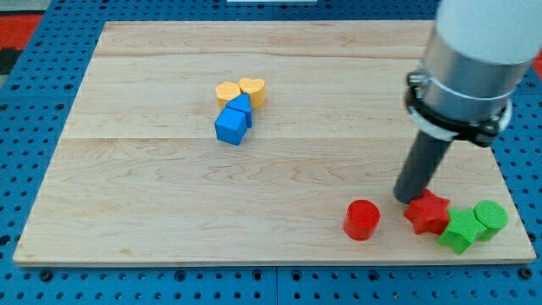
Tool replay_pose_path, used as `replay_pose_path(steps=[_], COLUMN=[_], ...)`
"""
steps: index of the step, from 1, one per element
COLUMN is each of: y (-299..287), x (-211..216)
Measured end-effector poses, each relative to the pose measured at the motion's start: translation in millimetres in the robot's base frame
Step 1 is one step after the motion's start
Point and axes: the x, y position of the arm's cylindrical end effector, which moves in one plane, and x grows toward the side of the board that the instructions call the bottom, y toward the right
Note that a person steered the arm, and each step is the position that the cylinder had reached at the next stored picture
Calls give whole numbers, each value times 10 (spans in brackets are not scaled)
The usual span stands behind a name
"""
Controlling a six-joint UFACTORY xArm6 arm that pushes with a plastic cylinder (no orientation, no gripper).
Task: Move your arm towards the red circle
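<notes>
Resting on the wooden board (169, 186) toward the view's lower right, my tip (406, 199) sits just at the upper left edge of the red star (428, 212), touching or nearly touching it; I cannot tell which. I have no fingers to spread or pinch, only the dark rod beneath a grey collar. The red circle (362, 219), a short cylinder, stands near the board's bottom edge, just to the view's left of my tip and slightly lower, apart from the star. To the view's right of the star lie a green star-like block (461, 230) and a green cylinder (491, 216), touching each other. Well apart, up toward the view's top centre, a cluster huddles: a yellow heart (252, 89), a yellow block (227, 93) beside it, a blue triangular block (240, 107) and a blue cube (230, 127) below.
</notes>
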Motion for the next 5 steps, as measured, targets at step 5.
replay_pose_path(steps=[5], y=[-1153], x=[-153])
